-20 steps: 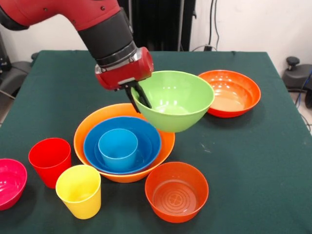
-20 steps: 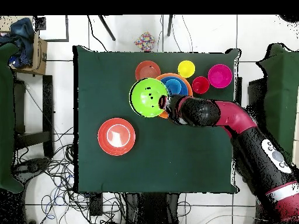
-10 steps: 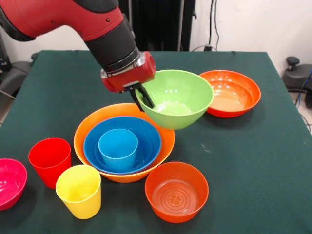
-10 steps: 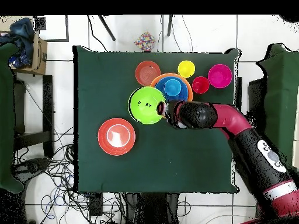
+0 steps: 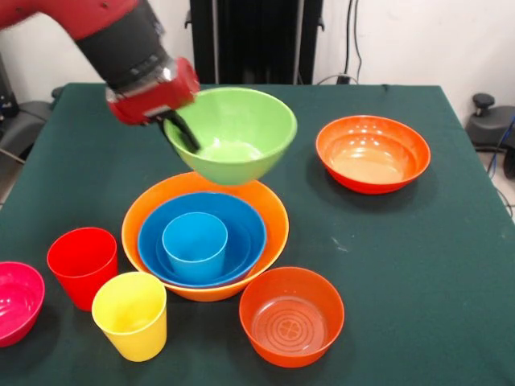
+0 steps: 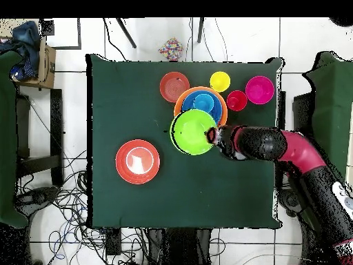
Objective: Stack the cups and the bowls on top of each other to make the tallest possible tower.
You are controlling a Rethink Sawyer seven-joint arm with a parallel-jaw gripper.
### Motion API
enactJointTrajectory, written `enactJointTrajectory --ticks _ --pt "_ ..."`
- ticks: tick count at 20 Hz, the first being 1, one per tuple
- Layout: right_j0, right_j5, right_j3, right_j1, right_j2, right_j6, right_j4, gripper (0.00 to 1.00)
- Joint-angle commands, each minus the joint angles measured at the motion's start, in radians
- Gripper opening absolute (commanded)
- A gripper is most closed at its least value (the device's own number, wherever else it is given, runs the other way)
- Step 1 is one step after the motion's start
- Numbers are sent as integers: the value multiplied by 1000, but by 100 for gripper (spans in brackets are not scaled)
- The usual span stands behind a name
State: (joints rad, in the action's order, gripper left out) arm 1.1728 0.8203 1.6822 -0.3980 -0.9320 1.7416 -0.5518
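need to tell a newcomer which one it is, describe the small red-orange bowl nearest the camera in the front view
Start at the big pale orange bowl holding the nested blue pieces, mid-table. Just in front of it to the right sits the small red-orange bowl, alone and empty. Unlike the wider, shallower red-orange bowl farther back, it is deeper, with ring marks on its bottom.

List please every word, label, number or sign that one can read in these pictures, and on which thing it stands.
None can be read. The lime green bowl, the cups, the other bowls and the claw carry no print. The small red-orange bowl shows only moulded rings, no letters.
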Motion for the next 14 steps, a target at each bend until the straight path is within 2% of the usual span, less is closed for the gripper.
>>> enactJointTrajectory --ticks 1,6,14 --pt "30 159 17 -57 -60 -371 -7 0" --pt "4 137 -77 7 -15 -379 -70 0" --pt "-42 100 -154 80 30 -372 -132 0"
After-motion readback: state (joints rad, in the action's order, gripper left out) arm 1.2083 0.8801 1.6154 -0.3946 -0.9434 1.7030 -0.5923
